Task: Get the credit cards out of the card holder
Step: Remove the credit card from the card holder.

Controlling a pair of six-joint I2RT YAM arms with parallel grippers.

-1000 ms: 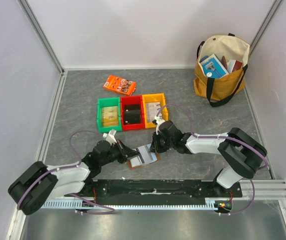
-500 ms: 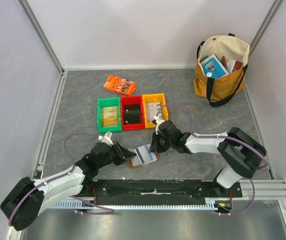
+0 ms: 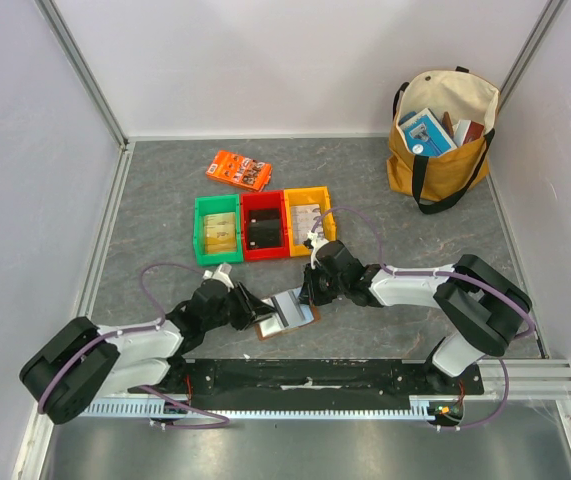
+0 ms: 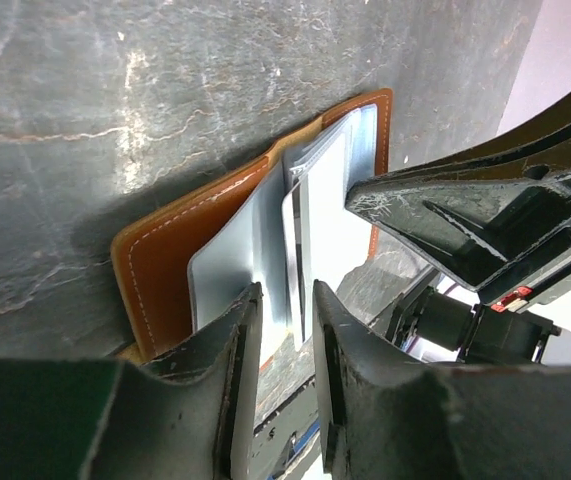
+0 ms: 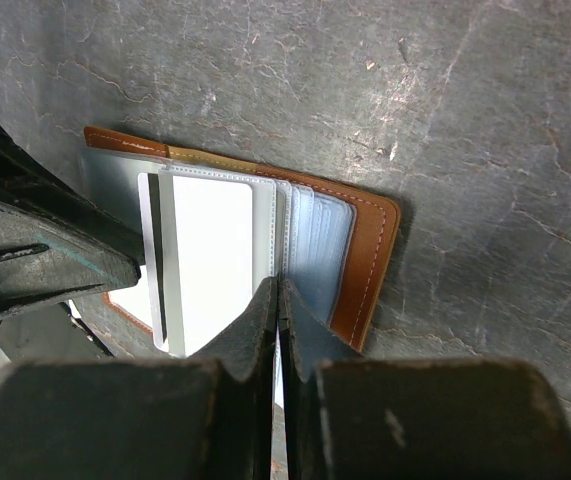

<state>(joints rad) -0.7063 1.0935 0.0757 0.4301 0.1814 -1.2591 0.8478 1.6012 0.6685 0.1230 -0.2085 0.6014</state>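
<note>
**Both hands at the card holder, one card sticking out**

Left hand (image 4: 285, 298) is only open a narrow slot. The near end of a silvery credit card (image 4: 320, 230) sits right in line with that gap, but I honestly can't tell if either pad touches it. Right hand (image 5: 277, 295) comes in from the opposite side, fingers squeezed together, tips down on the pale blue pockets.

The card holder (image 5: 373, 250) lies opened flat, lining up, around the middle of the tabletop (image 3: 415, 220) and close to its near edge. Its long axis runs roughly along that edge, with the right end angled a bit toward the far edge. The card's long axis seems to run across that line, between the two hands.

Room-wise, there's a strip of grey tabletop between the holder and the green bin (image 3: 217, 230), red bin (image 3: 262, 225) and yellow bin (image 3: 308, 215), which sit side by side toward the far edge. The orange box (image 3: 238, 170) is beyond those, and the tote bag (image 3: 440, 130) is in the far right corner.

Only the top view shows the bins. The right wrist view is the one that catches the dark stripe down one long edge of the card and the stitched brown rim. The left wrist view shows the layered pockets end-on.
</note>
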